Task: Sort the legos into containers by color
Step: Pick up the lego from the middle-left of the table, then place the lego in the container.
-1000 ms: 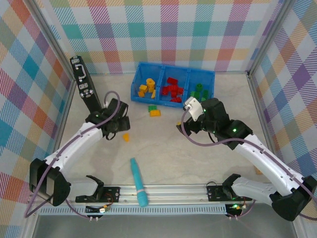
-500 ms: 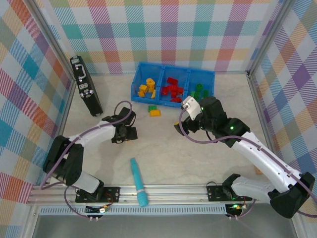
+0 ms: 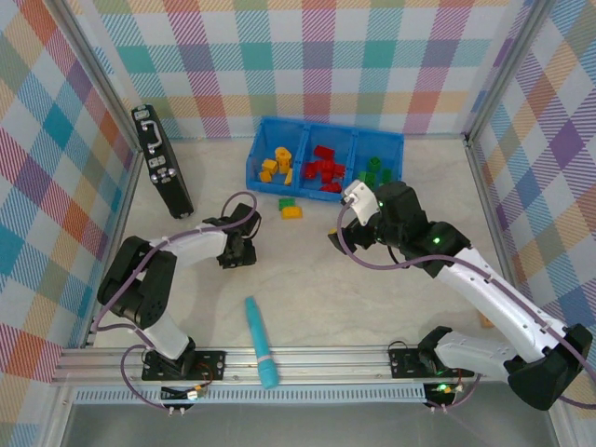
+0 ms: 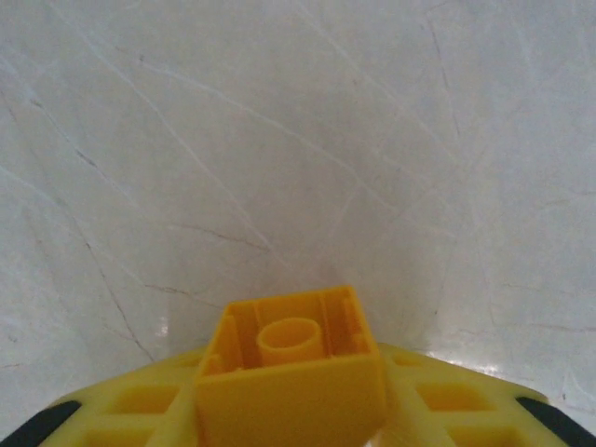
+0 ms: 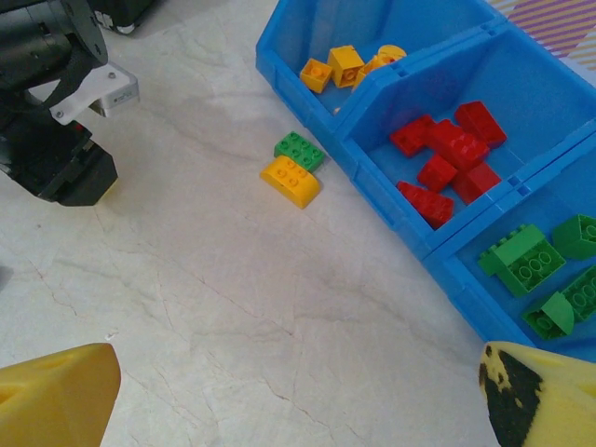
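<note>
My left gripper (image 3: 237,253) is down at the table, left of centre, shut on a yellow-orange lego (image 4: 291,358) whose hollow underside faces the wrist camera. My right gripper (image 3: 343,235) hangs open over bare table just in front of the blue container (image 3: 253,172), and nothing is between its fingertips (image 5: 56,391). A green lego (image 3: 287,201) and a yellow lego (image 3: 292,212) lie together in front of the bin. The container holds yellow legos (image 5: 346,63) on the left, red ones (image 5: 447,154) in the middle and green ones (image 5: 521,261) on the right.
A black case (image 3: 160,168) leans by the left wall. A long teal cylinder (image 3: 260,341) lies near the front rail. A small tan piece (image 3: 484,322) sits by the right wall. The left arm's wrist (image 5: 51,140) stands left of the loose legos.
My left gripper swung right and down onto the lone yellow-orange lego and shut on it. The right arm has barely moved.
</note>
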`<action>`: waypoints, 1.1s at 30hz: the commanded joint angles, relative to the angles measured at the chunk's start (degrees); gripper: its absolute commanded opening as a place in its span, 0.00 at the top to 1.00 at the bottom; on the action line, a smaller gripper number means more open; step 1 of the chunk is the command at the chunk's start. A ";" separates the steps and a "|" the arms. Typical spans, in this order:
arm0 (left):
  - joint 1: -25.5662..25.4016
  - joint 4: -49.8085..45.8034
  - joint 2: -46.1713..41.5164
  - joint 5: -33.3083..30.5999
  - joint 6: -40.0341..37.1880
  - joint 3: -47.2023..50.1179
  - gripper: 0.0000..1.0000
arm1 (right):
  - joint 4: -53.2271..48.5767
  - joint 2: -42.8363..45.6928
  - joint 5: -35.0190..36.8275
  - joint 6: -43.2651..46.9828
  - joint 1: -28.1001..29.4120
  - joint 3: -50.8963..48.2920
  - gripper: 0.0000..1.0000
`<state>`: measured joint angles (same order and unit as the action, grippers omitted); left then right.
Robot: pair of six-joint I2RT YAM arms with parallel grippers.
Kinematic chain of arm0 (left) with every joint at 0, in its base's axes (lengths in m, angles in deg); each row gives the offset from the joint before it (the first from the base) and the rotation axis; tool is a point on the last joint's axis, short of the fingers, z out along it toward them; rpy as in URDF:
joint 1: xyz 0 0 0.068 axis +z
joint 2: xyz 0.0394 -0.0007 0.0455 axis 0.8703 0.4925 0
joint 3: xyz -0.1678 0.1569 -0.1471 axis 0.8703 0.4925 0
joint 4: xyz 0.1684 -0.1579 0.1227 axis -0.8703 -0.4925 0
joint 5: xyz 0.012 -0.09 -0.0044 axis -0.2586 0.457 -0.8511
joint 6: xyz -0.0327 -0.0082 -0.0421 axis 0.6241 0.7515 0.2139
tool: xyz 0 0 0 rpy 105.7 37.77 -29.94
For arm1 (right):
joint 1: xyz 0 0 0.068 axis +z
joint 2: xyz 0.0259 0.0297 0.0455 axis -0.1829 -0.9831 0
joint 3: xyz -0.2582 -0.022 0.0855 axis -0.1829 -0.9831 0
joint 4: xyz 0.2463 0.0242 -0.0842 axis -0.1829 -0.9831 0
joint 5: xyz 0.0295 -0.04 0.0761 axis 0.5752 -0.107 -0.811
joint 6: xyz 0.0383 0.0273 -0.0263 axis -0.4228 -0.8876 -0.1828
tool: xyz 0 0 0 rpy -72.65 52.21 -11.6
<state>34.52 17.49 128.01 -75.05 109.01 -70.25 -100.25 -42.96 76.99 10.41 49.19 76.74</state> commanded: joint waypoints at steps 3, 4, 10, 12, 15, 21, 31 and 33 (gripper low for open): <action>0.93 0.49 1.56 -1.62 -2.57 -3.51 0.72 | -0.75 1.68 0.43 -0.67 0.09 1.46 0.01; 1.04 0.51 1.67 -1.77 -3.10 -4.29 0.73 | -0.81 1.77 0.52 -0.74 0.11 1.48 0.01; 1.37 -0.80 2.72 -2.75 -6.94 -13.11 0.80 | -1.51 2.52 1.53 -0.90 0.10 1.08 0.01; 1.37 -0.45 3.59 -2.07 -7.91 -18.37 0.80 | -1.43 2.61 2.04 -0.93 0.07 0.59 0.01; 1.38 2.22 6.47 -1.74 -8.67 -27.02 0.80 | -0.67 2.45 2.20 -1.40 0.04 -0.52 0.01; 1.53 7.37 18.70 -2.13 -10.24 -43.95 0.80 | 1.00 2.29 1.67 -3.52 0.04 -1.63 0.01; 4.41 9.29 33.46 -1.09 -8.58 -58.25 0.53 | 3.21 -9.69 -7.65 -23.35 0.28 3.01 0.01; 4.68 9.58 33.67 0.77 -9.27 -58.74 0.34 | 3.41 -10.14 -6.67 -24.07 0.28 3.13 0.01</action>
<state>38.21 26.23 162.02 -75.85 100.27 -126.38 -98.00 -52.97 72.29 -7.27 49.19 77.99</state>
